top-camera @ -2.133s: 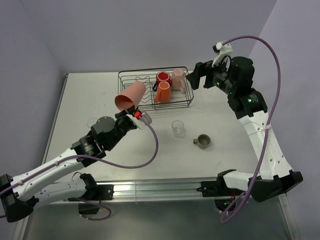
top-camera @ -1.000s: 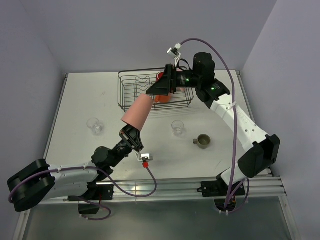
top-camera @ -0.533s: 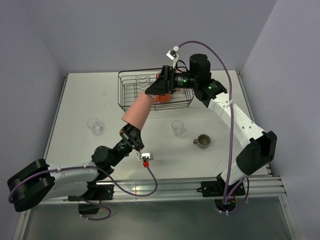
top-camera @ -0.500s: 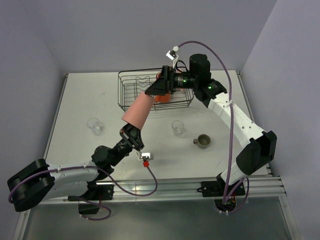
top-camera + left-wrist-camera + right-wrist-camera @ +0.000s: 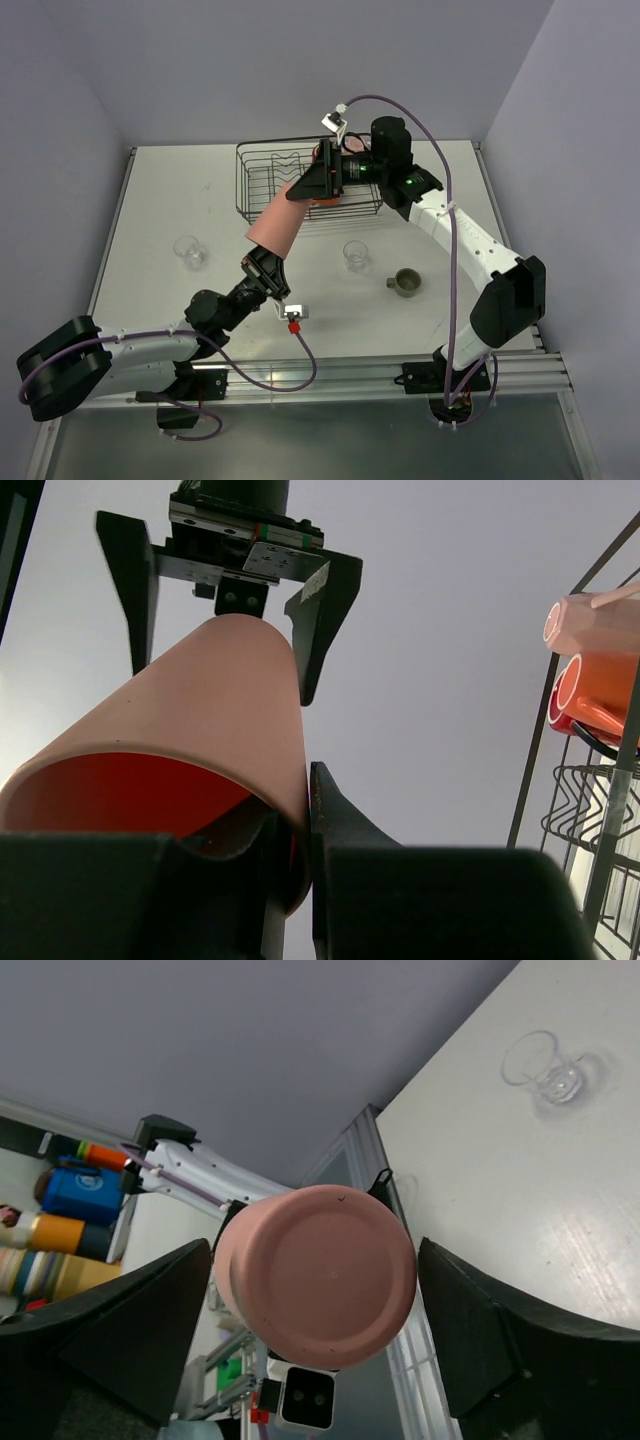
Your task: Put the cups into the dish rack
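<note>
My left gripper (image 5: 264, 266) is shut on the rim of the salmon tumbler (image 5: 276, 221) and holds it tilted in the air in front of the dish rack (image 5: 258, 186). One finger is inside the rim and one outside (image 5: 335, 825). My right gripper (image 5: 306, 186) is open, with its fingers (image 5: 135, 1335) on either side of the tumbler's base (image 5: 320, 1275), apart from it. The pink mug (image 5: 592, 620), orange mug (image 5: 600, 692) and red mug (image 5: 553, 716) lie in the rack. A clear glass (image 5: 187, 250), a second clear glass (image 5: 354, 254) and the grey-olive mug (image 5: 405, 283) stand on the table.
The rack's right end in the top view is hidden behind my right gripper. The divider prongs (image 5: 285, 162) stand in its middle. A purple cable (image 5: 300, 355) hangs from my left wrist over the table's near edge.
My right gripper has moved well to the left and closer, so its open fingers now flank the tumbler's base. My left gripper keeps hold of the tumbler in the same place.
</note>
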Controlling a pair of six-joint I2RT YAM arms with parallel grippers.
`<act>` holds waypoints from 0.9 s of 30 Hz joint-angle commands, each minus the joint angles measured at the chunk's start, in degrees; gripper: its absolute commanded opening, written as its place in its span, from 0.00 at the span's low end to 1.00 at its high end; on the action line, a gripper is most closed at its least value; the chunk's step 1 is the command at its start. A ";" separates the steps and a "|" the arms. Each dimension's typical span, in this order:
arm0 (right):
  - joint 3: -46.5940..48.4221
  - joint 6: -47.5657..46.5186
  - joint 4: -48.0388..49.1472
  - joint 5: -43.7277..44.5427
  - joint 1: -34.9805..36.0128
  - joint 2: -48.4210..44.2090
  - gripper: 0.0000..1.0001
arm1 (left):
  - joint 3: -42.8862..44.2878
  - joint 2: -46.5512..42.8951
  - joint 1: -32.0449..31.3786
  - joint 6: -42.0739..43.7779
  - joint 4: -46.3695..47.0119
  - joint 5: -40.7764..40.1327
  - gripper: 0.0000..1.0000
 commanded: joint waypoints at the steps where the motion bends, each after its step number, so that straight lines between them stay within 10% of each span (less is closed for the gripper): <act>1: -1.58 7.91 9.65 -4.18 0.38 0.70 0.88 | 2.21 -0.03 -0.29 1.32 23.34 1.61 0.00; 13: -4.75 16.89 17.32 -6.47 -0.15 1.23 0.46 | 1.85 -0.12 -0.29 2.02 22.55 1.70 0.02; 20: -4.84 15.66 17.06 -6.39 -1.37 0.53 0.02 | 0.45 -1.61 -0.29 2.29 21.14 2.31 0.33; 27: -3.35 14.17 14.61 -7.09 -3.83 -0.09 0.00 | -0.69 -5.39 -0.29 1.94 17.81 4.07 0.53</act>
